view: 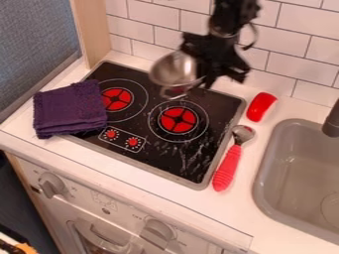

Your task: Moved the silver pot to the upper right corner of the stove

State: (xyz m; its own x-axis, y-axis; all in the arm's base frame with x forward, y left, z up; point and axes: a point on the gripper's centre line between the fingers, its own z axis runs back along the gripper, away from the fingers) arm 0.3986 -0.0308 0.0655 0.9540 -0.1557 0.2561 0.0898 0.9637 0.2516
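Finding: the tool (207, 79) appears clenched on the far right side of the silver pot (174, 69), though the exact contact is hard to make out. The pot is held tilted over the rear part of the stove (152, 149), its handle (175, 93) hanging towards the camera. An edge hold of this kind probably suits a rounded body that would be awkward to grip across — but it lets the pot swing or tip.

The pot is left of the required corner and has yet to be set down. In my judgement the next step is a short shift right, then a level lowering.

The purple cloth (69, 109) overlaps the stove's left edge, away from the target. The red-handled spoon (229, 166) and red object (261, 106) lie on the desk (265, 88) beside the right edge — a tight margin there.
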